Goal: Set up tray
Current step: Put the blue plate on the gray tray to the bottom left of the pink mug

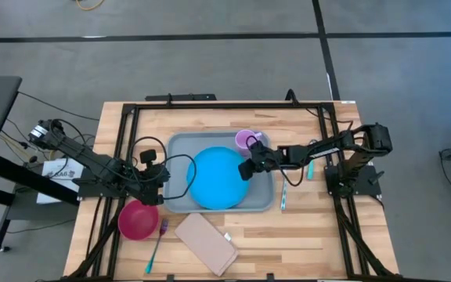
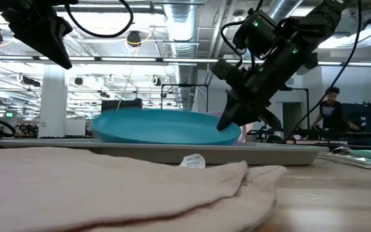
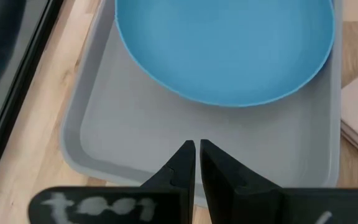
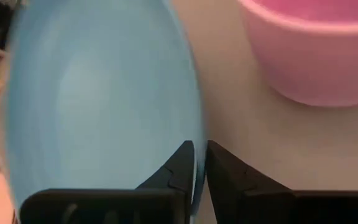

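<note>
The tray (image 1: 180,149) sits mid-worktop from above, blue plate (image 1: 218,178) and pink cup (image 1: 246,140) loaded; bowl (image 1: 138,220), napkin (image 1: 206,244), cutlery left out. Left claw (image 3: 196,147) is seen pinched together, empty. Right claw (image 4: 199,149) is narrowly astride the plate rim.

Tray (image 1: 180,205): smooth matt plastic, pale grey-blue. Plate (image 1: 218,178): blue plastic w/ soft sheen. Cup (image 4: 316,53) at tray's 1 o'clock: smooth pink plastic. Bowl (image 1: 138,220), 7 o'clock: glossy magenta plastic. Napkin (image 2: 114,187): soft woven cloth, beige, slightly nubbly. Table (image 1: 304,235): light wood, visible grain, matt.
</note>
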Robot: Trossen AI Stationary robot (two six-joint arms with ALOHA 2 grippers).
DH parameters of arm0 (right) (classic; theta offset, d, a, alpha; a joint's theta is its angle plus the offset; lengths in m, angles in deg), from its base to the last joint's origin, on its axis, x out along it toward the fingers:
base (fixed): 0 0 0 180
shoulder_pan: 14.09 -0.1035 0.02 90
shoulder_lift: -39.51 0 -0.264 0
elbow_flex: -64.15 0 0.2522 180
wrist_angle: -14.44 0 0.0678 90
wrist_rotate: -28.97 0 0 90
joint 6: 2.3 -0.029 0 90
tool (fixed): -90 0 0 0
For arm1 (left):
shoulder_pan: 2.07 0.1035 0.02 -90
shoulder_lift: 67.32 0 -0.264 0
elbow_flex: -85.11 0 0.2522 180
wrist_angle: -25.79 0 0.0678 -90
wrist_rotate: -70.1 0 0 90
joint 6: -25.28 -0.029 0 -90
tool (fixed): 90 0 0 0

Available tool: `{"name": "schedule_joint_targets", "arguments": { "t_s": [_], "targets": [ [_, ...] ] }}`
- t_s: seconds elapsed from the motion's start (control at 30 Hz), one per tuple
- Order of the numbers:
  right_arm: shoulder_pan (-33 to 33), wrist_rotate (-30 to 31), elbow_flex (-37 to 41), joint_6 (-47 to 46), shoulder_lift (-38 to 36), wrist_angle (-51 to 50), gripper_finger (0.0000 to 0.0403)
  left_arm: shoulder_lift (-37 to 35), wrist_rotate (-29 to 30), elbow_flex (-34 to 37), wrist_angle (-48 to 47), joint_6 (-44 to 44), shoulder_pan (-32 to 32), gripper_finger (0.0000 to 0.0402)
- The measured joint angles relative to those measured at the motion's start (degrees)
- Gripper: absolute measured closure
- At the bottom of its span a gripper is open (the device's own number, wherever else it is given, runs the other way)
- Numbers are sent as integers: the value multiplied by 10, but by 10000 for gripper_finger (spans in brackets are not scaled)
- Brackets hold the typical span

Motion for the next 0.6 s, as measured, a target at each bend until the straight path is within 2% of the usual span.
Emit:
{"name": "schedule_joint_targets", "arguments": {
  "t_s": [0.23, 0.6],
  "targets": [
    [0, -2, 0, 20, 0, 1, 334, 0, 0, 0, 0, 0, 0, 388],
    [0, -29, 0, 29, 0, -7, 308, 0, 0, 0, 0, 1, 0, 388]
  ]
}}
